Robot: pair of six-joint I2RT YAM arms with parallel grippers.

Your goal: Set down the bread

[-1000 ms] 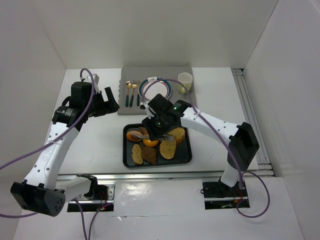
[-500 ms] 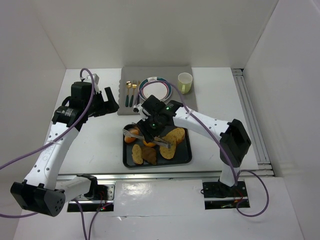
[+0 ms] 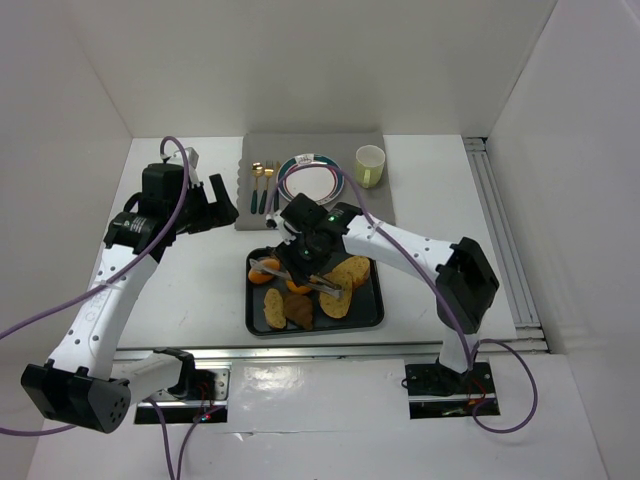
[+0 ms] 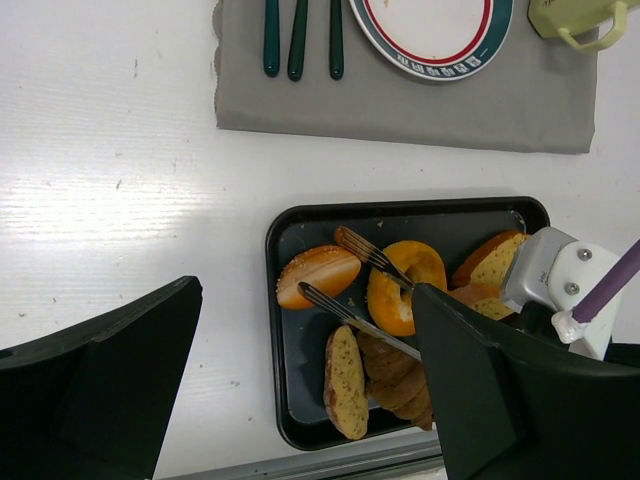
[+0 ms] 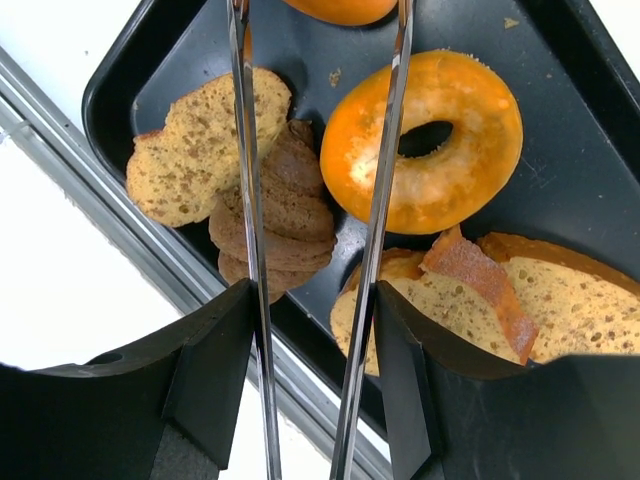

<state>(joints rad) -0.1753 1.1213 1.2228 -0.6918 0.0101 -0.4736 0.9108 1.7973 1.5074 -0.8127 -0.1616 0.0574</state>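
Where the right tool (image 5: 308,345) clamps metal tongs (image 4: 355,246), their 2 arms stand apart above the bread (image 5: 272,205).

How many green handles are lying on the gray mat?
3. They lie side by side on the mat, left of the plate: left handle, middle handle, right handle. None looks hidden.
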